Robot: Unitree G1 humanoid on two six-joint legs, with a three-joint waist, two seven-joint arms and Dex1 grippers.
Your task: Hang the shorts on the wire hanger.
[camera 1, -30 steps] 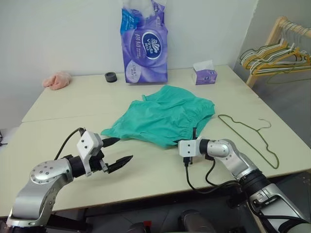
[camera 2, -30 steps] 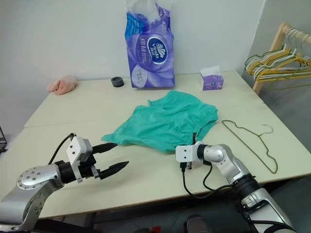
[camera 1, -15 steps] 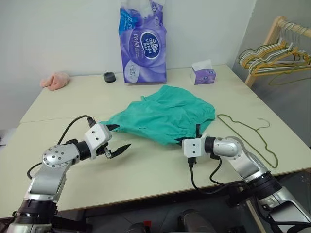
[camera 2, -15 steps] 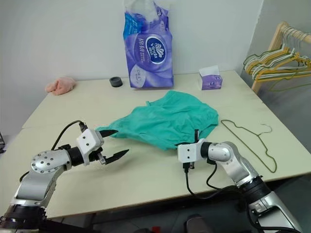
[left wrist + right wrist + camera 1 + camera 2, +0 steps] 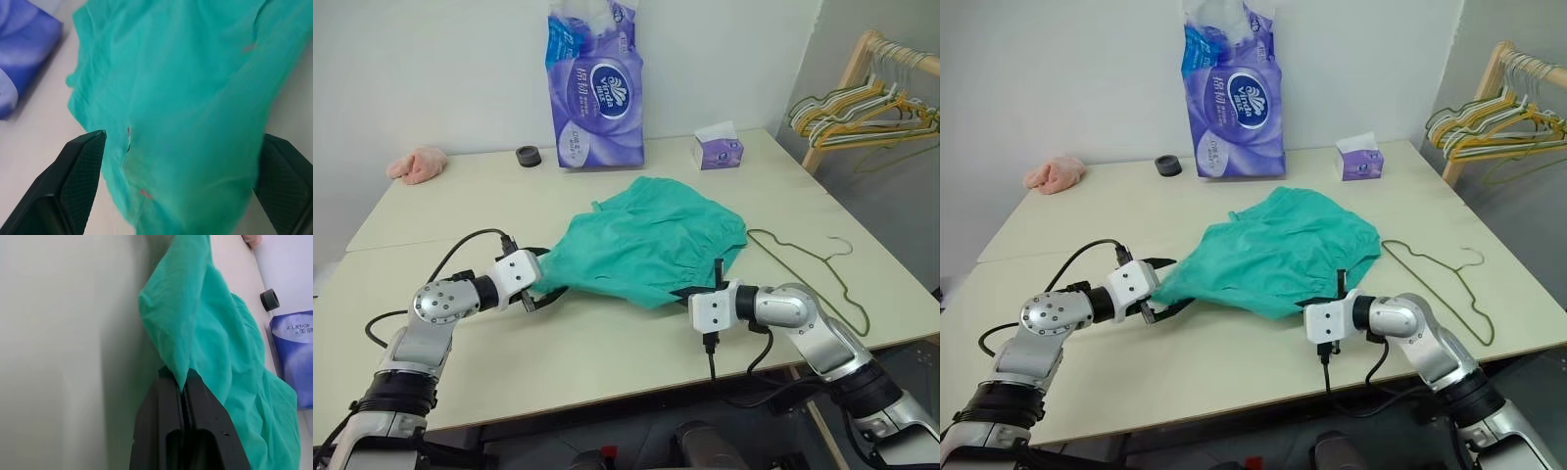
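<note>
Your right gripper's (image 5: pixel 182 382) two black fingers are pinched together on an edge of the teal-green soft cloth shorts (image 5: pixel 646 240), which lie rumpled and spread on the pale tabletop (image 5: pixel 460 206). Your left gripper (image 5: pixel 1165 287) has its fingers wide apart, straddling the shorts' opposite corner. Beyond the right fingers, apart from the cloth, you see the thin olive-green triangular wire hanger (image 5: pixel 808 269) lying flat.

One shorts (image 5: pixel 651 240), one wire hanger (image 5: pixel 808 269), one tissue box (image 5: pixel 718 151), one tape roll (image 5: pixel 528 156)
</note>
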